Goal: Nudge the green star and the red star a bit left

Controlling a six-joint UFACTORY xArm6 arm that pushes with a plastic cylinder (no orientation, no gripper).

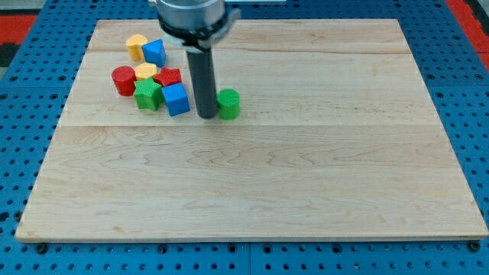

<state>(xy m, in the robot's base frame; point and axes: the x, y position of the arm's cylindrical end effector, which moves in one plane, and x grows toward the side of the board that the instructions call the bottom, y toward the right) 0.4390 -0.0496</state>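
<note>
The green star [148, 95] lies at the view's upper left, in a cluster of blocks. The red star [168, 76] sits just above and to its right, touching it. My tip [206, 115] stands on the board to the right of the cluster, between a blue cube [176, 99] and a green cylinder [228, 104]. It is close against the green cylinder's left side and a short gap right of the blue cube. The tip is about one block's width right of both stars.
A red cylinder [123, 80] lies left of the green star. A yellow block [145, 72] sits between the red cylinder and the red star. Another yellow block [137, 46] and a blue block [154, 52] lie above. The wooden board [306, 176] sits on a blue pegboard.
</note>
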